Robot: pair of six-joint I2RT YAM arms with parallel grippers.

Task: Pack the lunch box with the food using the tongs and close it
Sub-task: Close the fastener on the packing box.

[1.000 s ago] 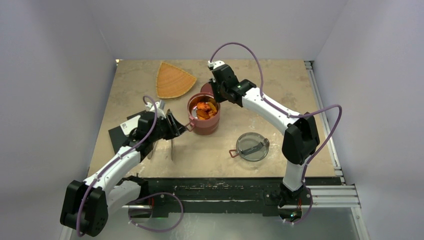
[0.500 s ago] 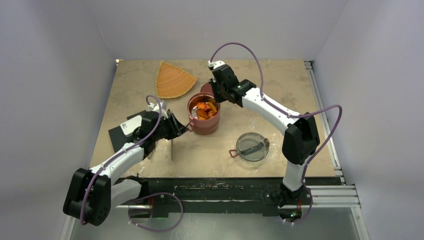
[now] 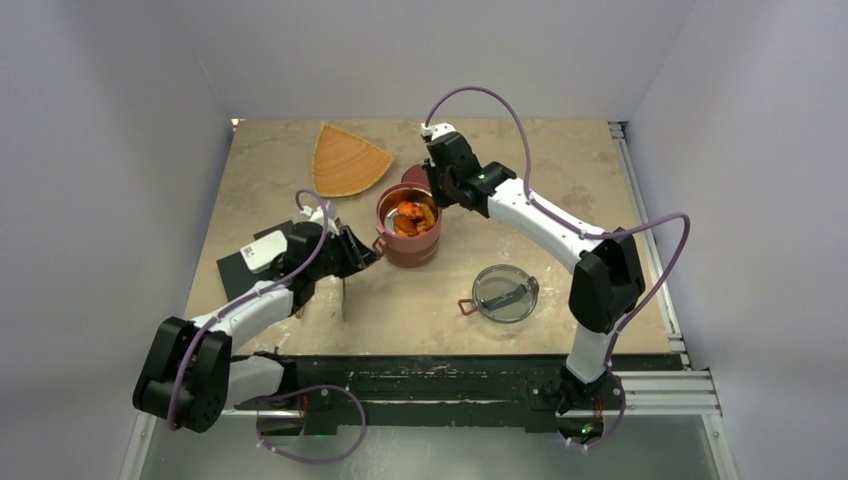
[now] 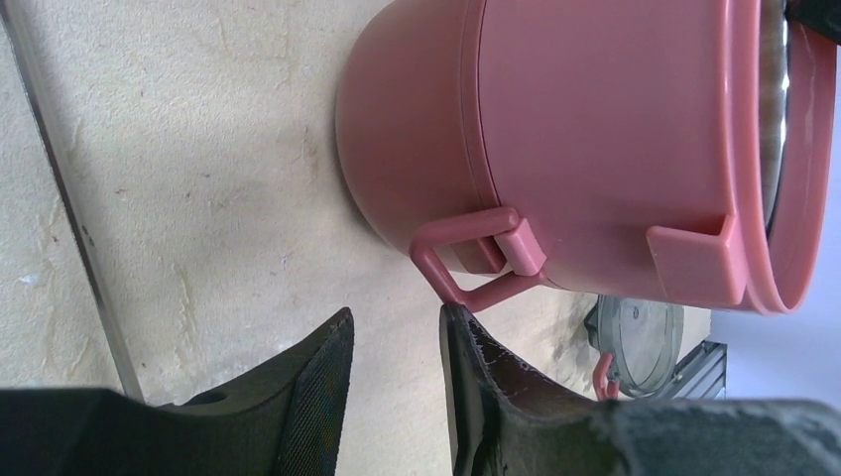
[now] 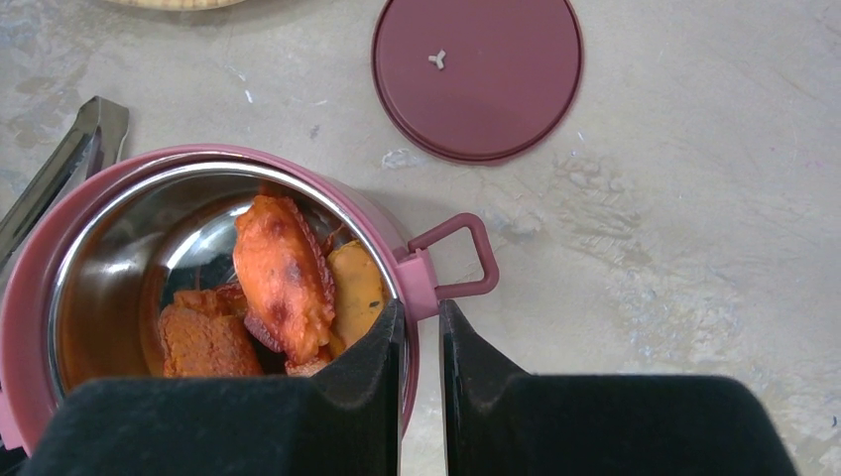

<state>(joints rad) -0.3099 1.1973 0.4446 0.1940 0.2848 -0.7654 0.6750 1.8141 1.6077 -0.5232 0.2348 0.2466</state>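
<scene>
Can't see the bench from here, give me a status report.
Left gripper open, empty, tips at side handle of lunch box. Right gripper pinching its rim. Food inside, disc lid off. Tongs lie beside, nothing blocking.

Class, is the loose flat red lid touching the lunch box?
Apart. The right wrist view shows bare table between the lid and the lunch box.

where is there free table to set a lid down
Bare: far right corner beyond the right arm; near strip between tongs and clear lid; far left corner beside the tray. Crowded around the lunch box, where left gripper, right gripper and disc lid sit.
</scene>
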